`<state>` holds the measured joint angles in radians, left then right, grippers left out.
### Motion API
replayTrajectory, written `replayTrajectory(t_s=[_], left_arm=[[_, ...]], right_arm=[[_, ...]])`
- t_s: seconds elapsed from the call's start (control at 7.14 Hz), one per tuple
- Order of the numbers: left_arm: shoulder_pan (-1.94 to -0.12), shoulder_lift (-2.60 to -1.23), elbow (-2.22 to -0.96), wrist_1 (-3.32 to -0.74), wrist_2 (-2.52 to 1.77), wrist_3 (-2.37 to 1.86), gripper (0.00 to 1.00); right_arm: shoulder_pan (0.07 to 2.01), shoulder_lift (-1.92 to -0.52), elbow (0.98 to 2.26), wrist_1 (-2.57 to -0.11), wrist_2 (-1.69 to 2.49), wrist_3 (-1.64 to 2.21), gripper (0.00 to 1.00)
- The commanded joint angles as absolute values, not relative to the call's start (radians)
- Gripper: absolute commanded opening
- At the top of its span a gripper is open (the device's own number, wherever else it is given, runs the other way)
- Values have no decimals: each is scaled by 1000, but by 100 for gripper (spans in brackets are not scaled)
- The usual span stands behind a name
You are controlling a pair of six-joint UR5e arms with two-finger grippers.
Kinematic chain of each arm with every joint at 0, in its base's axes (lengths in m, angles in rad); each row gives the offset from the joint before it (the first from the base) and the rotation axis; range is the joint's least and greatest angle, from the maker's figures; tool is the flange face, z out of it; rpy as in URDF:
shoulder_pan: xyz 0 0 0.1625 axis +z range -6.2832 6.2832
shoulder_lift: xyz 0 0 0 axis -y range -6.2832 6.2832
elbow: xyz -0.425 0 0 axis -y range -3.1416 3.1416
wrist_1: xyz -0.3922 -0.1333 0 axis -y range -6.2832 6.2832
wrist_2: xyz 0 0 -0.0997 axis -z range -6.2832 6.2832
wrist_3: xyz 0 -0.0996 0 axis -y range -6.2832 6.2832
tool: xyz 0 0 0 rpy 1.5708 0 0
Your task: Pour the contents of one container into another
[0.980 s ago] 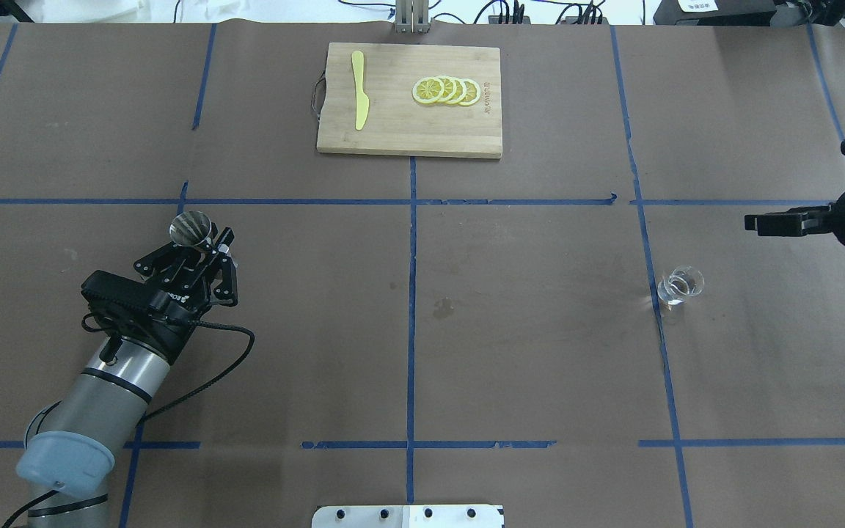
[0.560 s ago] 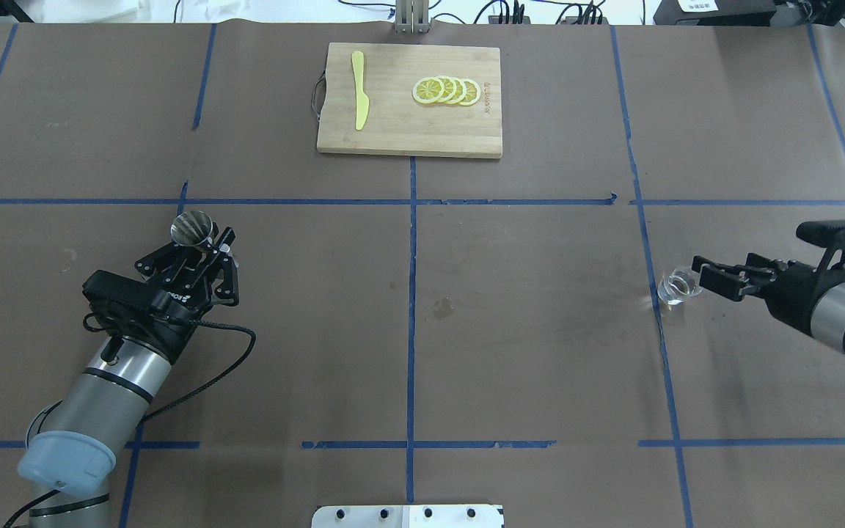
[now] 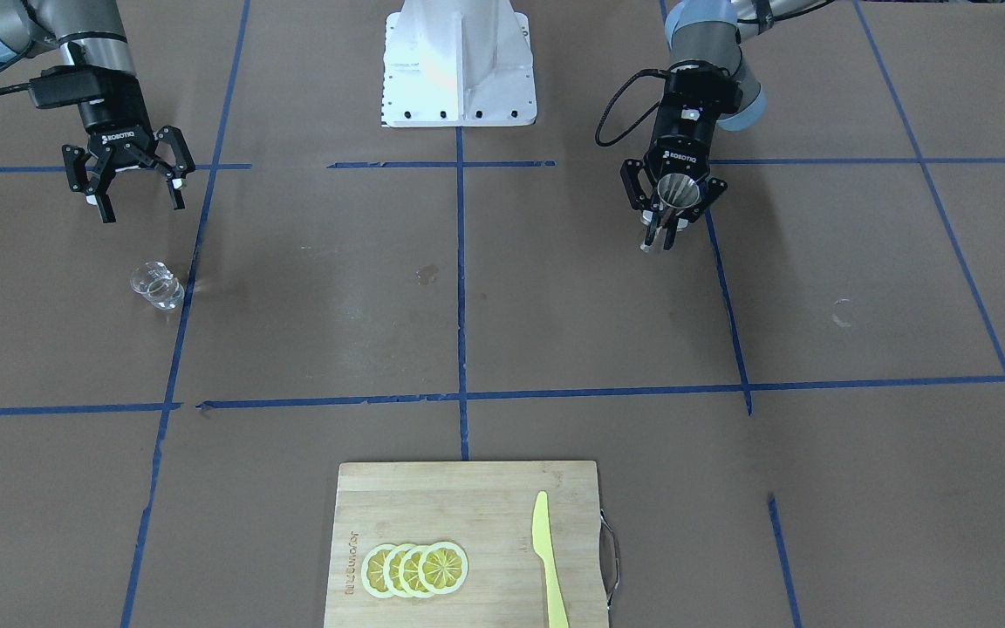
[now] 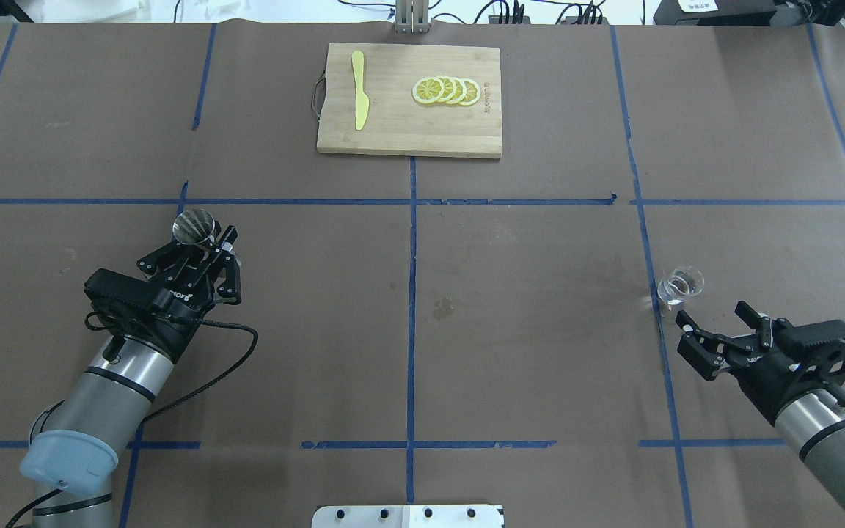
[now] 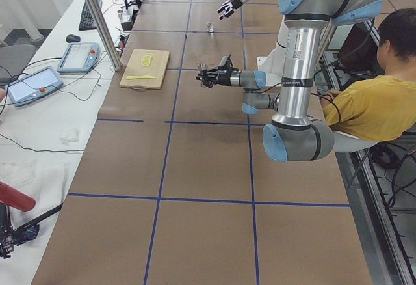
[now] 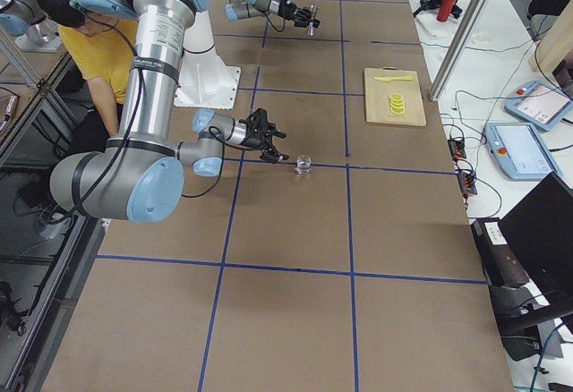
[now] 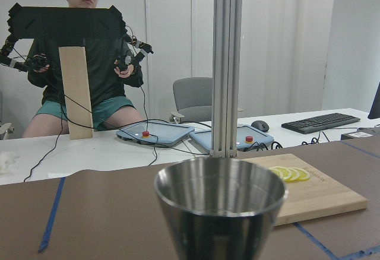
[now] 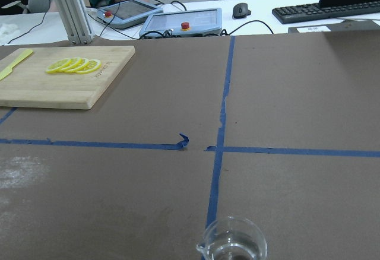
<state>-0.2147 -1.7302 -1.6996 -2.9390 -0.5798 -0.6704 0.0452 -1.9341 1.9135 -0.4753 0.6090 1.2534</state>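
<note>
Glass cup (image 4: 680,286) stands untouched on the tabletop's right half, with the right gripper (image 4: 711,311) now lined up behind it.
Within the last second that gripper swung in from the right edge to the cup's robot side, jaws wide apart, close but not touching. A grasp looks to be next. The left gripper (image 4: 206,246) keeps the jigger (image 4: 194,226) clamped upright over the tabletop's left half.

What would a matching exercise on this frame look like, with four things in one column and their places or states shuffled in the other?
Column 1
1. jigger
2. glass cup
3. lemon slices
4. right gripper

Column 2
A. lying on the cutting board
B. open, near the glass cup without touching it
C. clamped in the left gripper
D. standing alone on the table

Pairs: 1-C, 2-D, 3-A, 4-B
</note>
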Motion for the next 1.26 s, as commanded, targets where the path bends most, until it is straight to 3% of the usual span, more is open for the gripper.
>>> replayTrajectory(t_s=[0.0,0.42,1.12], left_arm=[[-215,-1730,-1700,-2939,-580,-670,0],[-215,-1730,-1700,-2939,-580,-670,0],[-215,-1730,-1703,-2939,-580,-670,0]], right_arm=[[-23,-1857,1768,-466,469,1295,93],[-21,-1763,1636,-457,422,1321,93],[-12,-1744,1626,-457,362,1321,94]])
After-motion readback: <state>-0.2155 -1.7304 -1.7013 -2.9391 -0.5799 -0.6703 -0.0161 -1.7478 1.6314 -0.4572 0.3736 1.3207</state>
